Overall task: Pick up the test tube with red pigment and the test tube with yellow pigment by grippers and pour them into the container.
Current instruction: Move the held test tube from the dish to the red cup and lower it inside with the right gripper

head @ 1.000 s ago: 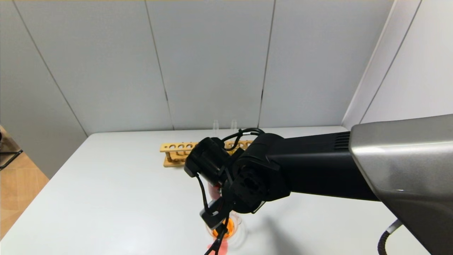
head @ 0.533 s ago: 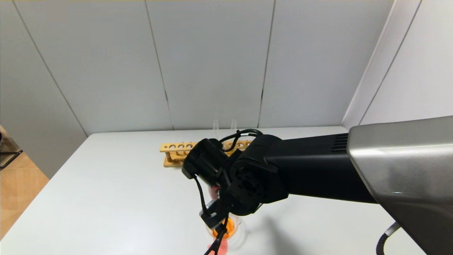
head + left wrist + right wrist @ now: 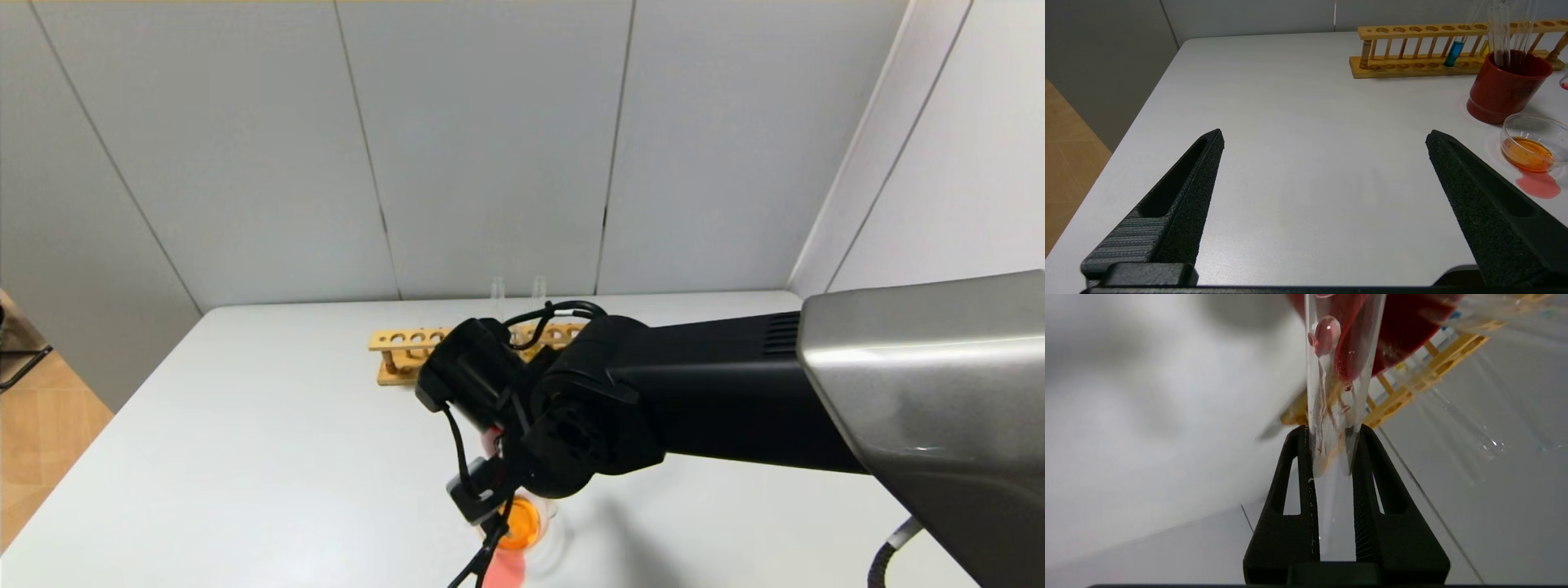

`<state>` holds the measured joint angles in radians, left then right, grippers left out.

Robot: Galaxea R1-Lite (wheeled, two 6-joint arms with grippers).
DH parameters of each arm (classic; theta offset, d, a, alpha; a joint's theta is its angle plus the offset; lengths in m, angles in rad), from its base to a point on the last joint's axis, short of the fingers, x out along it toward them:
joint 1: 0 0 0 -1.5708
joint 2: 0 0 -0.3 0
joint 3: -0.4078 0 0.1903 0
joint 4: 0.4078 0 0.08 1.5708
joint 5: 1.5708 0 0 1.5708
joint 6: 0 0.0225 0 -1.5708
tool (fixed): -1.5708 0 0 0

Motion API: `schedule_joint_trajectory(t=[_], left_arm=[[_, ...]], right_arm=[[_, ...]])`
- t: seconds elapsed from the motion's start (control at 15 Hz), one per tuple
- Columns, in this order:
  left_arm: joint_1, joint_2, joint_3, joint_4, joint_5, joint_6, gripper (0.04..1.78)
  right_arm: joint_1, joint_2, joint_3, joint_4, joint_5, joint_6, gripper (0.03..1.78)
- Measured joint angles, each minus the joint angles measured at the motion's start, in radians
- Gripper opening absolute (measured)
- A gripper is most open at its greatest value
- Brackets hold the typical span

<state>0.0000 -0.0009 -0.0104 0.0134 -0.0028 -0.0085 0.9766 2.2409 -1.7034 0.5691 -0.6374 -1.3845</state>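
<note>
My right gripper hangs well above the table, near the container. It is shut on the test tube with red pigment. The tube looks nearly empty, with one red drop and reddish streaks on its wall. The container holds orange liquid. A pink-red puddle lies on the table beside it, also seen in the head view. A tube with yellow liquid shows in the rack behind the red cup. My left gripper is open and empty over bare table, left of the container.
A wooden test tube rack stands at the back and holds a teal-liquid tube. A dark red cup with several empty glass tubes stands between rack and container. My right arm spans the table's right side.
My right gripper has shifted a little to the left with the tube, still over the container. The container, cup and rack have not moved.
</note>
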Motion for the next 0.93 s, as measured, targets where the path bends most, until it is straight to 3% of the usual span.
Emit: schedule_joint_trajectory(t=[0.13,0.27,0.4,0.53,0.73,0.93], left_arm=[[0.000,0.000,0.000,0.000,0.000,0.000,1.75],[0.000,0.000,0.000,0.000,0.000,0.000,1.75],[0.000,0.000,0.000,0.000,0.000,0.000,1.75],[0.000,0.000,0.000,0.000,-0.001,0.000,1.75],[0.000,0.000,0.000,0.000,0.000,0.000,1.75],[0.000,0.000,0.000,0.000,0.000,0.000,1.75]], right_arm=[[-0.002,-0.018,0.040,-0.057,0.072,0.091,0.33],[-0.004,-0.054,0.112,-0.133,0.162,0.221,0.33],[-0.010,-0.108,0.213,-0.243,0.260,0.372,0.33],[-0.022,-0.165,0.313,-0.418,0.338,0.551,0.33],[-0.051,-0.222,0.393,-0.742,0.387,0.839,0.33],[-0.087,-0.259,0.426,-1.082,0.380,1.149,0.33]])
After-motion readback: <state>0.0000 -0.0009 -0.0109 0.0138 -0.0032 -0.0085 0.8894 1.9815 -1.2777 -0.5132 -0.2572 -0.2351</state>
